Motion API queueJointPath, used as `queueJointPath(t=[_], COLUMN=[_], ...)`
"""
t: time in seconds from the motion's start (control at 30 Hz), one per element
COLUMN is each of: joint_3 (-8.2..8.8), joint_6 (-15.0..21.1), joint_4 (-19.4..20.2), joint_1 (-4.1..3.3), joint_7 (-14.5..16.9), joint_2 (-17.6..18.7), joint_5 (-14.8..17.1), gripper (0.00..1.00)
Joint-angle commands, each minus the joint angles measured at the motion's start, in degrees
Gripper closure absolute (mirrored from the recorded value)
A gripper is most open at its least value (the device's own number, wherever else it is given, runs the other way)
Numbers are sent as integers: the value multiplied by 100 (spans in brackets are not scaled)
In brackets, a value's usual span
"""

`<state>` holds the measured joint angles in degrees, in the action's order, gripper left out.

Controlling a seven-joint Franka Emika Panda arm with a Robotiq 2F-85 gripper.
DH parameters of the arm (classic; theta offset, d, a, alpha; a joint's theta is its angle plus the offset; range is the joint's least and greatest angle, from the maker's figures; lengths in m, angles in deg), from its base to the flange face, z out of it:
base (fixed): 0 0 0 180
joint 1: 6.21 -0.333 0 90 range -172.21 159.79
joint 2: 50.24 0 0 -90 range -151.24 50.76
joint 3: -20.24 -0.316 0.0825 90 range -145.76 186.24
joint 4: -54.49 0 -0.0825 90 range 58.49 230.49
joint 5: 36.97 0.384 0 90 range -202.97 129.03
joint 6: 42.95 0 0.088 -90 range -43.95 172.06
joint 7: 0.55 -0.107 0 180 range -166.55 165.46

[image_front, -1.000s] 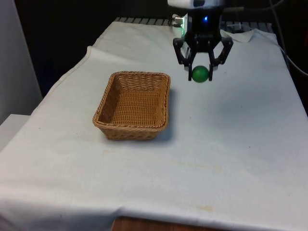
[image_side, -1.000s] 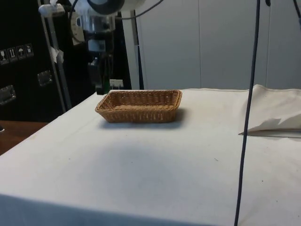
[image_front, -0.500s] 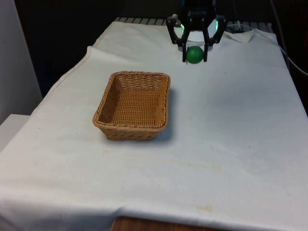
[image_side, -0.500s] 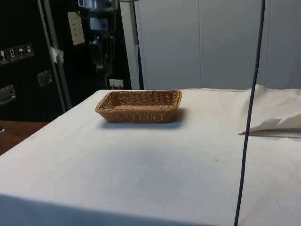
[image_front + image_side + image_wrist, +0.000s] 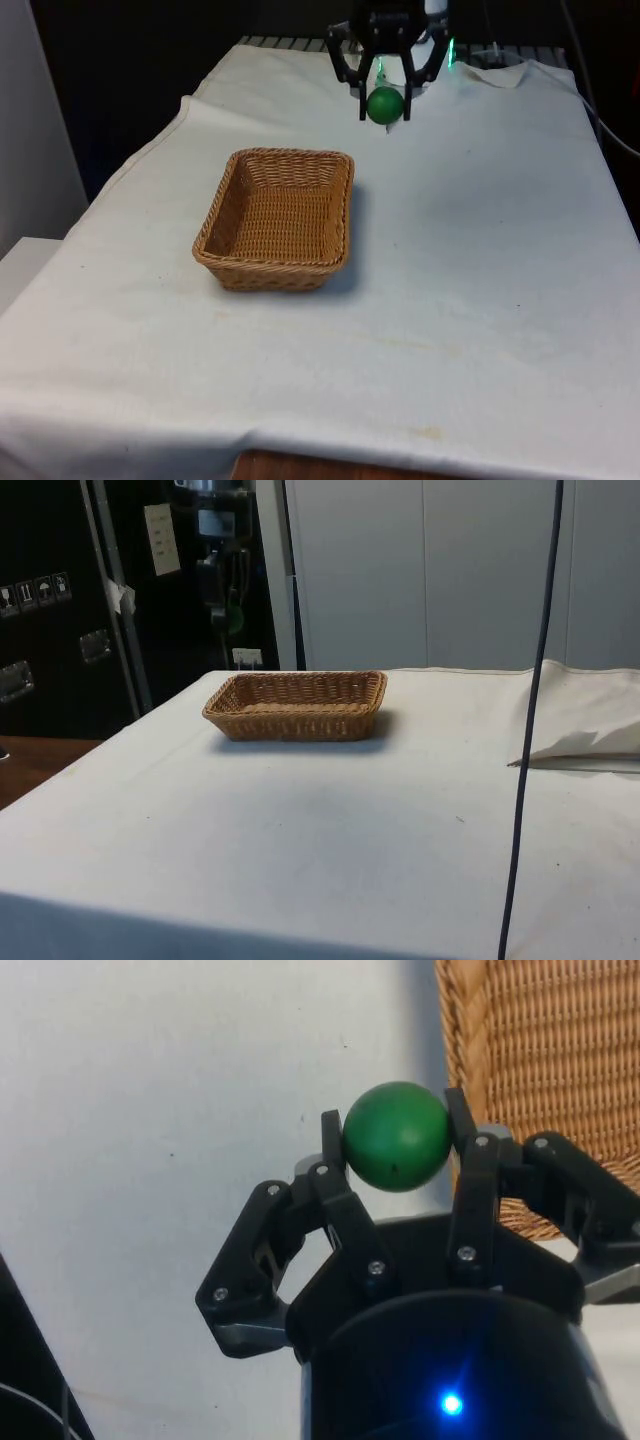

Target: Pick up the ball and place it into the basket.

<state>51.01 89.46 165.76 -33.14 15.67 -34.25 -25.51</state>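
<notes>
The wicker basket (image 5: 277, 218) was seen empty on the white tablecloth (image 5: 480, 280), toward the front view's left. Up and to its right, beyond the basket's far right corner, the green ball (image 5: 385, 104) was held clamped between the fingers of the black gripper (image 5: 385, 108), well clear of the cloth. Over the preceding second the ball had been lifted higher and carried toward the front view's left, nearer the basket. In the wrist view the basket's rim (image 5: 455, 1050) was caught just beside the ball (image 5: 396, 1136). Transport was judged under way, with release yet to come.
</notes>
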Motion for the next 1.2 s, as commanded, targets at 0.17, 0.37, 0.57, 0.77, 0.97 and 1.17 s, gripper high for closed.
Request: queueJointPath(t=[0.17,0.37,0.57,0.77,0.97,1.17], joint_3=[115,201,298,395,458,544], joint_6=[80,166,367,613,785,997], joint_4=[29,57,138,206,246,269], joint_1=[80,149,212,275,327,395], joint_7=[212,390,642,985,1261,1696], joint_2=[74,178,309,493,647,894], joint_5=[52,149,338,653,917,1369], gripper=[100,100,100,100,100,100])
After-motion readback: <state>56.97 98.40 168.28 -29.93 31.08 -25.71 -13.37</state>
